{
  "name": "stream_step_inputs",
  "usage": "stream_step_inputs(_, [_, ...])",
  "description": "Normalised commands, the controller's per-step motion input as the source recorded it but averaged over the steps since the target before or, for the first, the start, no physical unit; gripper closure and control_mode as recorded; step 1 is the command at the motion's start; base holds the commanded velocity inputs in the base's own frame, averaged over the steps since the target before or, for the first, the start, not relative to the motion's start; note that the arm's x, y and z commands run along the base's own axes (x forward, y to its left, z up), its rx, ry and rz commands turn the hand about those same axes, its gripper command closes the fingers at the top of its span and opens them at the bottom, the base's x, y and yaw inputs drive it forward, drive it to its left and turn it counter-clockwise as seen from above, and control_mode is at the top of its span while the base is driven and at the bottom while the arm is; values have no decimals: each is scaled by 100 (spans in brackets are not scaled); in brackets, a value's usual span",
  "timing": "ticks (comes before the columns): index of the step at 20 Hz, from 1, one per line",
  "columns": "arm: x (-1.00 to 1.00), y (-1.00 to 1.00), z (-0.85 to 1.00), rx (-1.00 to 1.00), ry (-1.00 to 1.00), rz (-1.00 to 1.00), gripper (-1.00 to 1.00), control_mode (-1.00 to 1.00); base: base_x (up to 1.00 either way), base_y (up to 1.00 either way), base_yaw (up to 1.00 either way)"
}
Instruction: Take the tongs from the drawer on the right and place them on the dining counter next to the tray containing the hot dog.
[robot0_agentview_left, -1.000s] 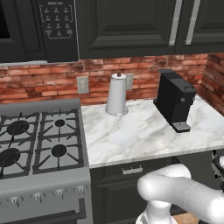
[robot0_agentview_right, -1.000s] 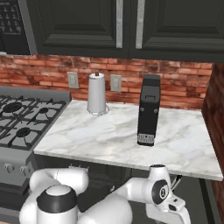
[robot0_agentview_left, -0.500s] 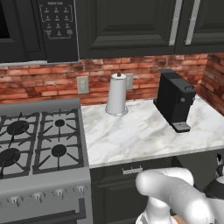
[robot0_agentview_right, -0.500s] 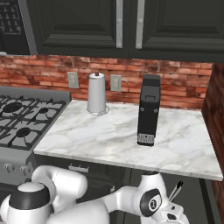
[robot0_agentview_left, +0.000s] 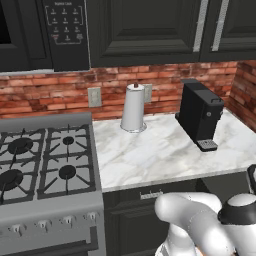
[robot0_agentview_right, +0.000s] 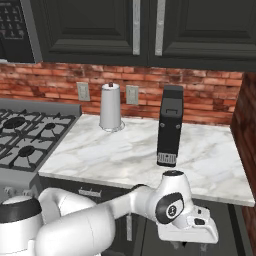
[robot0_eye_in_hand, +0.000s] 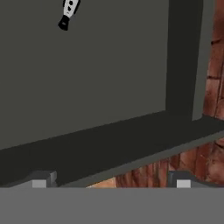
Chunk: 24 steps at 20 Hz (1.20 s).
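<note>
My gripper (robot0_eye_in_hand: 111, 181) hangs open over the drawer, with nothing between its two dark fingertips (robot0_eye_in_hand: 41, 181). The drawer's flat grey floor (robot0_eye_in_hand: 87, 78) spreads ahead of it, framed by a dark front wall (robot0_eye_in_hand: 131, 140) and a dark side wall. At the top left edge a slim silvery piece with a black tip (robot0_eye_in_hand: 68, 13) pokes in; it looks like one end of the tongs. In the right base view my hand (robot0_agentview_right: 186, 232) sits low under the right end of the marble worktop. The dining counter, the tray and the hot dog are out of view.
A marble worktop (robot0_agentview_left: 165, 160) against the brick wall carries a paper towel roll (robot0_agentview_left: 133, 107) and a black coffee machine (robot0_agentview_left: 200, 115). A gas stove (robot0_agentview_left: 45, 160) stands to its left. A shut drawer with a silver handle (robot0_agentview_left: 151, 194) is under the worktop. A brick side wall (robot0_agentview_right: 247, 150) is close on the right.
The arm has stayed below the worktop edge, and the hand has turned. The jaws have stayed wide open.
</note>
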Motion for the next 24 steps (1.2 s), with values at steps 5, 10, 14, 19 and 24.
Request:
stream_step_inputs(5, [81, 12, 19, 17, -9, 6, -100, -100, 0, 0, 0])
stream_step_inputs(10, [73, 1, 0, 7, -8, 3, -100, -100, 0, 0, 0])
stream_step_inputs(14, [30, 0, 0, 0, -6, 0, -100, -100, 0, 0, 0])
stream_step_inputs(19, [2, 0, -10, 0, -10, -4, -100, -100, 0, 0, 0])
stream_step_inputs(24, [0, 0, -20, 1, -21, -9, -100, -100, 0, 0, 0])
